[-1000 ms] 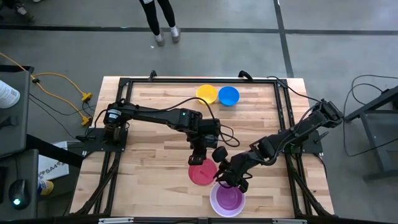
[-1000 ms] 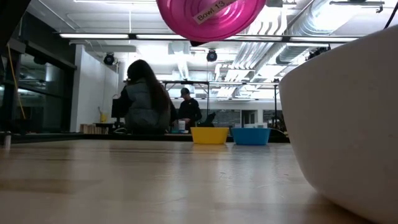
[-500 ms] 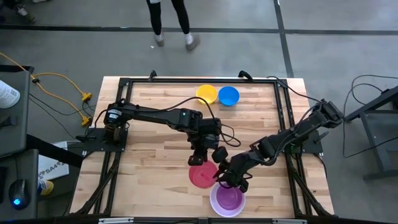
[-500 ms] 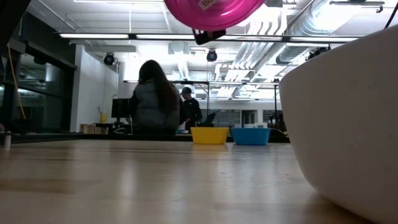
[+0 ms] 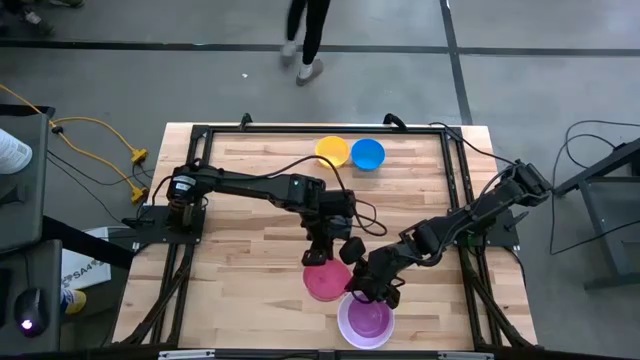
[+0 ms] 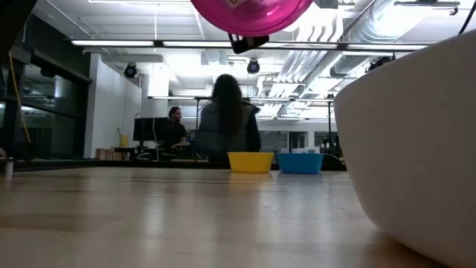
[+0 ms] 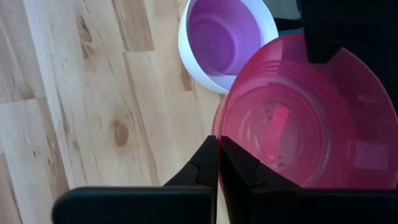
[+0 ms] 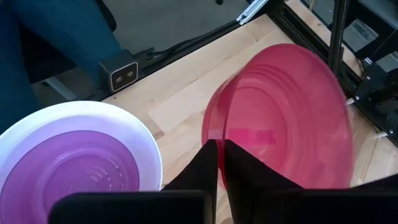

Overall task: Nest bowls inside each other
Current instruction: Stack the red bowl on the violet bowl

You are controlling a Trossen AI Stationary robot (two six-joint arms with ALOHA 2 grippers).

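The pink bowl (image 5: 325, 283) hangs above the table's near middle, and both grippers hold it; the low view shows its underside (image 6: 249, 13) high up. My left gripper (image 5: 319, 260) is shut on its far rim, and my right gripper (image 5: 353, 287) is shut on its right rim. The white bowl (image 5: 365, 322) stands on its base just nearer, with the purple bowl (image 7: 225, 38) nested in it. At the far edge the yellow bowl (image 5: 332, 151) and the blue bowl (image 5: 368, 154) stand side by side. My left gripper pinches the pink bowl's far rim (image 7: 217, 132) between its two fingers, which slant down from the far side. The bowl is lifted clear of the table, its opening up. My right gripper pinches the same bowl's rim on the right side (image 8: 216, 138) between its two fingers. They slant down from the table's right.
A black frame (image 5: 300, 130) runs round the wooden tabletop. Bare wood lies between the far bowls and the arms, and on the left half. A person (image 5: 310, 35) walks past beyond the far edge; others show in the room behind (image 6: 227, 119).
My right gripper has shut on the pink bowl's right rim. The pink bowl, still held by my left gripper, has tipped a little and risen slightly in the low view. A person behind the table has walked to the right.
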